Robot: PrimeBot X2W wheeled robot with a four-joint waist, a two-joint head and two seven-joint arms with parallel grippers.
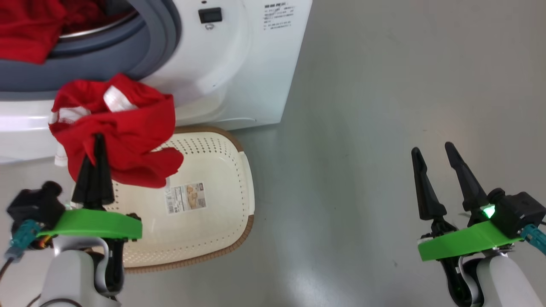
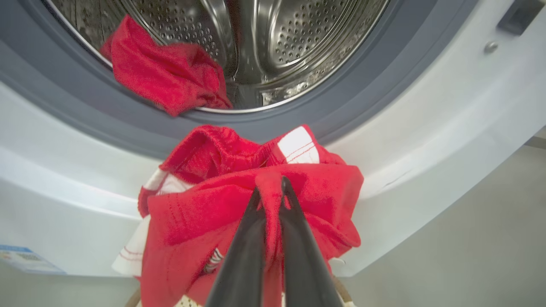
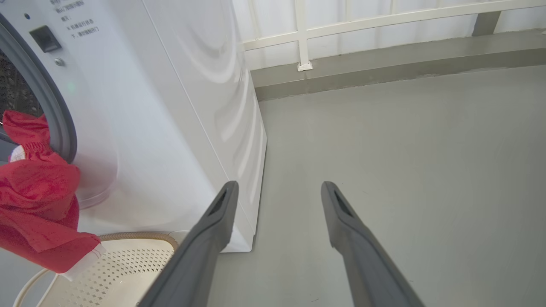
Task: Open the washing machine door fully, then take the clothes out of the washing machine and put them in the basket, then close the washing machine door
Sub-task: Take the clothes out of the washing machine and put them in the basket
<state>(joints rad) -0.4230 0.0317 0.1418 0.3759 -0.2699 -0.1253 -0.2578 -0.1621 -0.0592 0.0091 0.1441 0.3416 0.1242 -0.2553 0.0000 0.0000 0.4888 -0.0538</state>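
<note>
- Two red garments were on show: the held garment (image 1: 123, 123), red with white trim, hung pinched between the closed fingers of the left gripper (image 1: 97, 138), outside the mouth of the washing machine (image 1: 239, 64).
- It dangled in front of the white panel below the grey rubber ring (image 1: 85, 64); whether cloth touched panel could not be told.
- In the head view its lower folds hung over the far left part of the basket (image 1: 245, 230), covering the rim on that side.
- The second garment (image 2: 166, 72) lay at the lip of the steel drum (image 2: 298, 42), one corner drooping onto the rubber ring.
- The basket sat on the floor (image 1: 384, 106), its far brown rim tucked against the foot of the machine just under the opening, with only a paper label on its bottom.
- The right gripper (image 1: 433, 148) had its fingers spread and gripped nothing, poised over bare floor well to the right of the basket and past the machine's right front corner.
- Open grey floor ran from the basket's right rim and the machine's side as far as a low kerb (image 3: 384, 59) and a white railing (image 3: 384, 17).
</note>
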